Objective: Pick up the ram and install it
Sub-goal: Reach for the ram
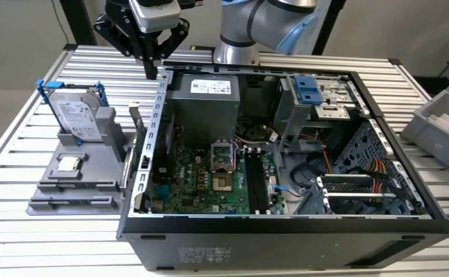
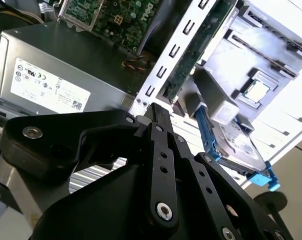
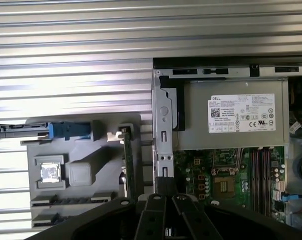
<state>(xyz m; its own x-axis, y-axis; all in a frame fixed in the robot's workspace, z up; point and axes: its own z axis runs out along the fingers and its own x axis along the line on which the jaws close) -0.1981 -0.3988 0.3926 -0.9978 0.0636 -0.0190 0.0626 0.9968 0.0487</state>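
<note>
We hover fingers [image 1: 150, 69] together, empty, above case [image 1: 286, 245] far corner. Upright ram [image 3: 127, 160] sits in grey holder [image 3: 100, 145] beside case wall [image 3: 163, 130]; we judge parted fingers may clip wall descending.

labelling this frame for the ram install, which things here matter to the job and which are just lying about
Job:
ram, standing on edge in the grey holder
gripper, empty
black memory slots

Lying about:
hard drive
processor chip
power supply
grey bin
</note>
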